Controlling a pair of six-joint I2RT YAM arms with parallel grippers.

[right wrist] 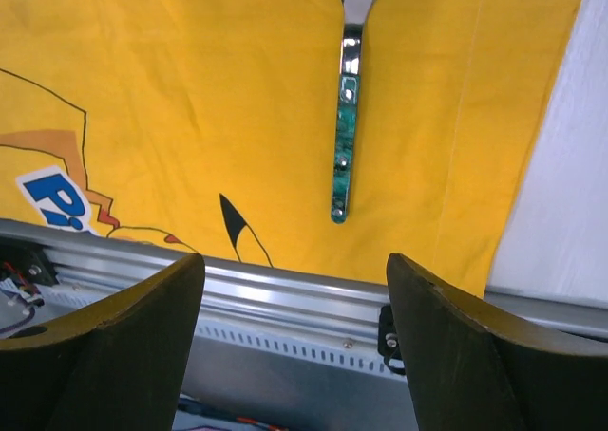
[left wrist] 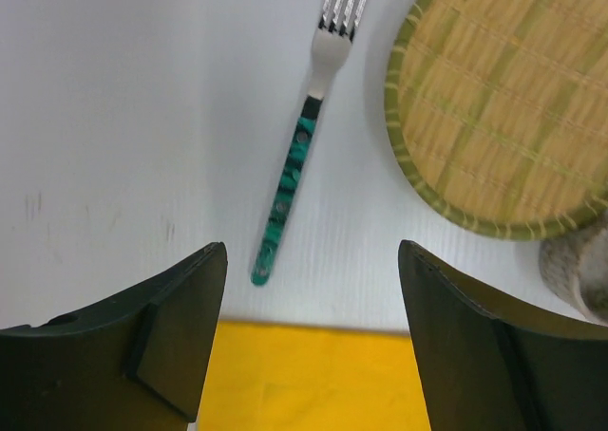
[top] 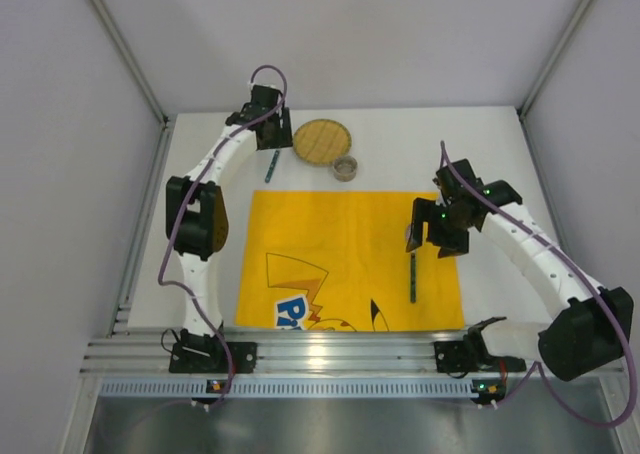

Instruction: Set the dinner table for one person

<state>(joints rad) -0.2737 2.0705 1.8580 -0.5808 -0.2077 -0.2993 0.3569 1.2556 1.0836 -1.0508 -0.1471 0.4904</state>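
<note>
The white dinner table (top: 430, 139) carries a yellow cartoon-printed mat (top: 350, 259) in its middle. A green-handled fork (top: 271, 164) lies on the bare table just beyond the mat's far left corner. My left gripper (top: 270, 126) hangs above it, open and empty; in the left wrist view (left wrist: 312, 289) the fork (left wrist: 294, 165) lies ahead between the fingers. A second green-handled utensil (top: 412, 274) lies on the mat's right side. My right gripper (top: 430, 236) is open and empty over its far end. In the right wrist view (right wrist: 294, 279) this utensil (right wrist: 344, 137) lies ahead.
A round woven plate (top: 322, 141) and a small grey cup (top: 345, 168) sit on the table behind the mat, right of the fork; both show in the left wrist view (left wrist: 503, 108), (left wrist: 581, 274). The ribbed aluminium rail (top: 330, 354) runs along the near edge.
</note>
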